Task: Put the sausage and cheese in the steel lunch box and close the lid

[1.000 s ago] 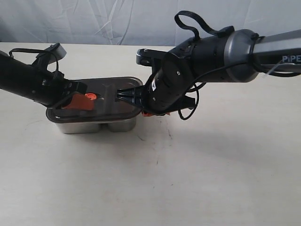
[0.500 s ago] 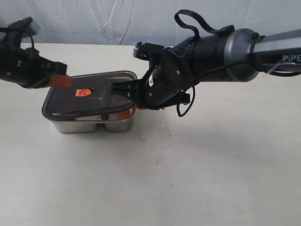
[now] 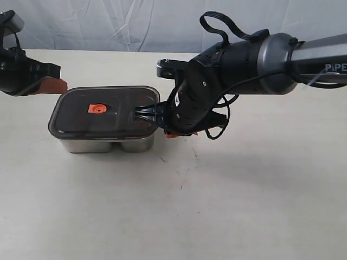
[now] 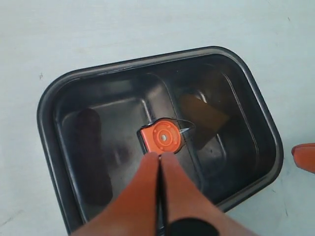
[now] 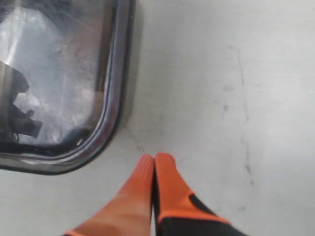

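Surface (image 3: 217, 206) carries the steel lunch box (image 3: 103, 144) left of centre. The lid (image 3: 119, 111) sits flat on it, covering both compartments. Left pincer (image 4: 160, 157) is closed and empty, held off the lid. Right pincer (image 5: 154, 158) is closed and empty, tips just beside the box's right end. The cheese (image 4: 204, 115) shows dimly through the lid; sausage unclear. The orange valve (image 4: 163, 138) is at lid centre.
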Robot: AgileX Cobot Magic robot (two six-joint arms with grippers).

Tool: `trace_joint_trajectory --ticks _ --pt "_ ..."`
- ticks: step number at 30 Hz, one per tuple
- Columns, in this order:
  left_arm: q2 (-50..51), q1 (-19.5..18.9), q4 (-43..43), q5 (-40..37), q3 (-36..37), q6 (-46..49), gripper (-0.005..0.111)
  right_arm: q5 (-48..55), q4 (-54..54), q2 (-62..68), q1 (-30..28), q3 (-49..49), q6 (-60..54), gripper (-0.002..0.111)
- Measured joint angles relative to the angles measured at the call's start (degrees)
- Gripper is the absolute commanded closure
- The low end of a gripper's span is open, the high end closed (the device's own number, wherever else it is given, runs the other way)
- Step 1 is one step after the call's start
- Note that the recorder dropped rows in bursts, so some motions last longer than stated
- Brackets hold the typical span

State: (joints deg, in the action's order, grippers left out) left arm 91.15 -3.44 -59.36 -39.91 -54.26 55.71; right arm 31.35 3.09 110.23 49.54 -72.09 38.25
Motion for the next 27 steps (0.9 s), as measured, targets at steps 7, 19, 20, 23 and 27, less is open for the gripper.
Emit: trace_joint_trajectory --ticks 7,19,20,23,27 --pt "0.16 0.00 0.86 -0.77 0.00 -2.55 0.107 2.83 6.60 -2.05 -0.87 -3.37 0.86 0.109" --pt "7.68 0.00 1.35 2.83 0.00 -5.49 0.107 4.75 7.42 6.35 -3.21 -17.89 -4.30 0.109" --pt "7.68 0.00 1.35 2.96 0.00 -5.49 0.107 4.75 5.31 6.35 -3.21 -17.97 -5.77 0.109" --pt "7.76 0.00 1.35 3.22 0.00 -5.49 0.107 4.75 2.94 6.35 -3.21 -17.97 -7.81 0.109" --pt "7.76 0.00 2.33 4.56 0.00 -5.59 0.107 4.75 1.63 6.86 -3.21 -18.12 -9.37 0.109"
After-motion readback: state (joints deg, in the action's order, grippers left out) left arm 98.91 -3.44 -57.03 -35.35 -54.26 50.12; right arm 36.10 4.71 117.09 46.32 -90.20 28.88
